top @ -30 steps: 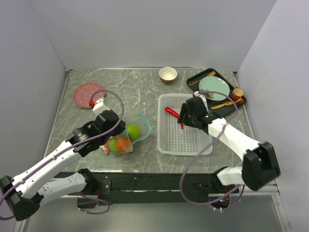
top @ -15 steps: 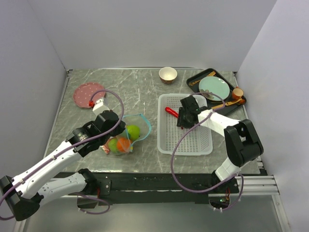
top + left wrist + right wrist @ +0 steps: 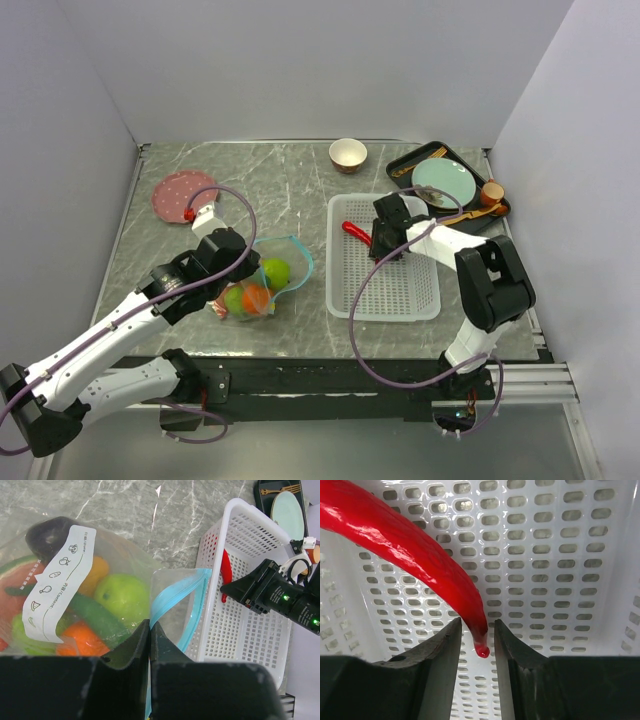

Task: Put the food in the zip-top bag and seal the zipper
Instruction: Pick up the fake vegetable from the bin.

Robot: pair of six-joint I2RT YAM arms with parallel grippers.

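Between right gripper jaws, red chili

Bottom centre, the left gripper held the bag, jaws closed beside the zipper. Food filled the bag at left; a basket holding a chili sat right.

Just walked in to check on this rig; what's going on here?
The left gripper pinches the zip-top bag at its blue-edged mouth; a green apple, an orange and other toy food sit inside. The right gripper is down in the white basket, fingers straddling the tip of the red chili, not clamped. The bag is unsealed.
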